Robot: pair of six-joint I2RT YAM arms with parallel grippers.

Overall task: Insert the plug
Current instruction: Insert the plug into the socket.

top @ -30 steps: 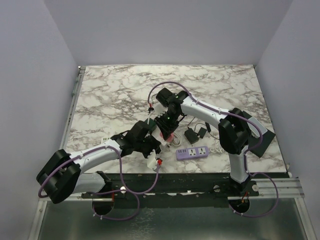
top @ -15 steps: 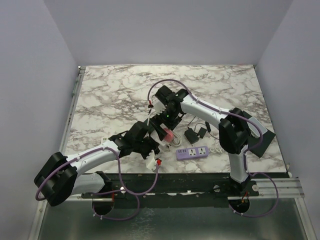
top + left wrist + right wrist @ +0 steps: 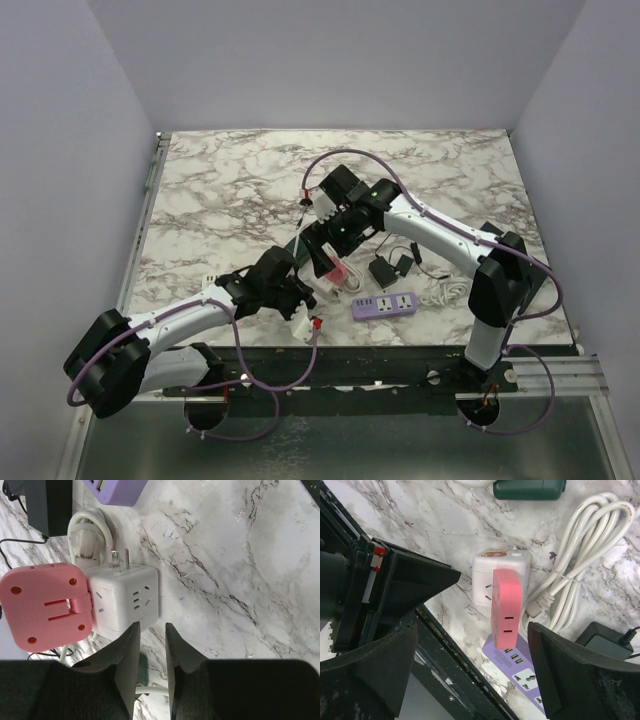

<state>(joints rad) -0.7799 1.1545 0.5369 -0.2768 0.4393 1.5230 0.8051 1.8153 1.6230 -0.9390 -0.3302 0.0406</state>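
A pink plug sits pushed into the white cube socket on the marble table; it also shows in the left wrist view as the pink plug against the cube. My right gripper hangs open above them, fingers wide on either side, touching nothing. From the near-left my left gripper points at the cube's edge. Its fingers stand a narrow gap apart with marble, a white cord and part of a dark green object seen between them. From above, the pink plug lies between both grippers.
A purple power strip lies near the front edge, right of the cube. Black adapters with thin leads sit behind it. A coiled white cable lies beside the cube. The table's dark front rail is close by.
My right gripper has opened, let go of the pink plug and drawn back upward. The right arm's elbow has swung right. The left gripper has barely moved.
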